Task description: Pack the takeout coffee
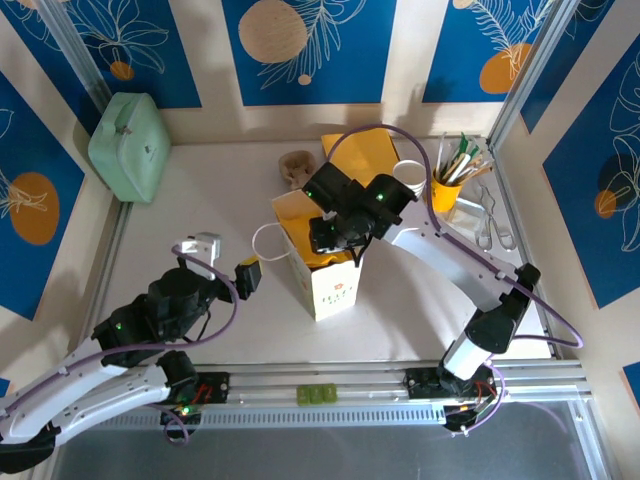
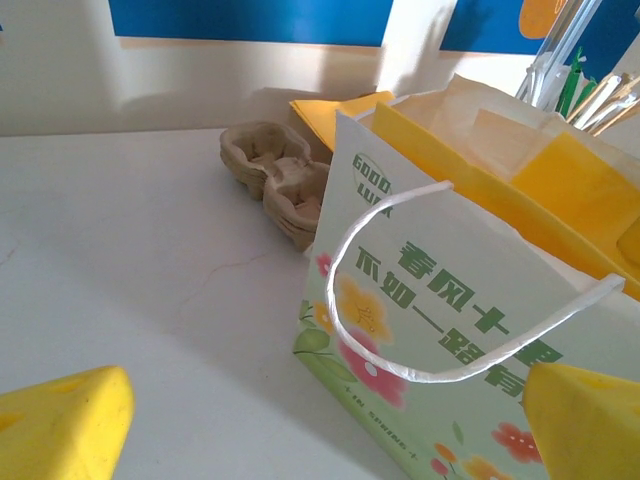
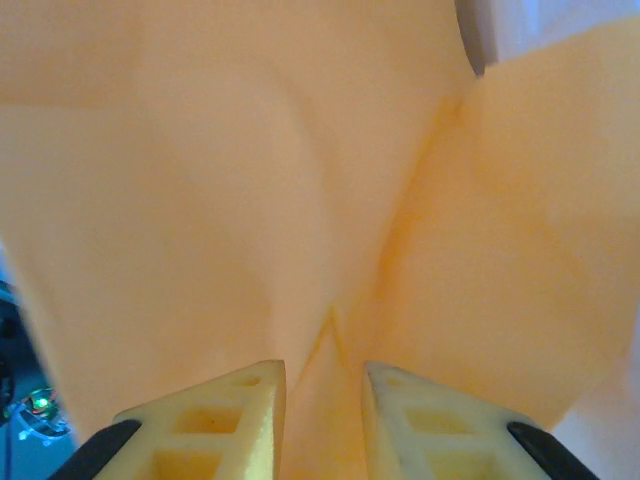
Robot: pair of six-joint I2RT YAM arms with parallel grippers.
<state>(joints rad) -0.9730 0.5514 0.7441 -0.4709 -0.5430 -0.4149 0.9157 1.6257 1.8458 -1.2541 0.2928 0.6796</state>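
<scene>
My right end effector (image 1: 335, 240) reaches down into the open mouth of the paper bag (image 1: 335, 285), which stands upright in the middle of the surface (image 1: 200, 200). From my right wrist, the right end effector (image 3: 325, 400) is released: its two pale yellow fingers (image 3: 220, 420) stand a narrow gap apart with nothing between them, and they point at a crease in the bag's orange-yellow lining (image 3: 250, 150). Where the takeout coffee stands I cannot tell; my wrist and the bag's walls hide the inside of the bag from above.

My left end effector (image 1: 232, 262) hovers over the surface just left of the bag, released, its fingers spread wide and grasping nothing. From my left wrist, its yellow fingers (image 2: 60, 425) sit at the two lower corners. Ahead of them is the printed side of the paper bag (image 2: 450, 300), where a white cord handle (image 2: 335, 300) hangs in a loop.

Behind the bag lies a cardboard cup carrier (image 1: 297, 167) (image 2: 275, 170). To the right, near the back, a white-rimmed cup (image 1: 408, 177) stands just beside a yellow cup of straws and sticks (image 1: 447, 190). A pale green case (image 1: 130, 145) leans at the back left corner.
</scene>
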